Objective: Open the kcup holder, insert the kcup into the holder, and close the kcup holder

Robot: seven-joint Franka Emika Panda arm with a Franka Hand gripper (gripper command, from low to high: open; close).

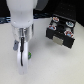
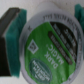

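Below the white arm, one gripper [image 1: 23, 51] points down at the pale table [image 1: 50, 67], its two teal-padded fingers [image 2: 11, 27] pinching one kcup [image 2: 47, 47], whose green lid fills the wrist view. One black kcup holder [image 1: 60, 31] sits well apart toward the exterior view's right.

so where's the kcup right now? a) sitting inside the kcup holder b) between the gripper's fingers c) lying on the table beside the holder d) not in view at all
b: the wrist view shows the kcup with its green top between the gripper pads, while in the exterior view the kcup holder sits apart on the exterior view's right.
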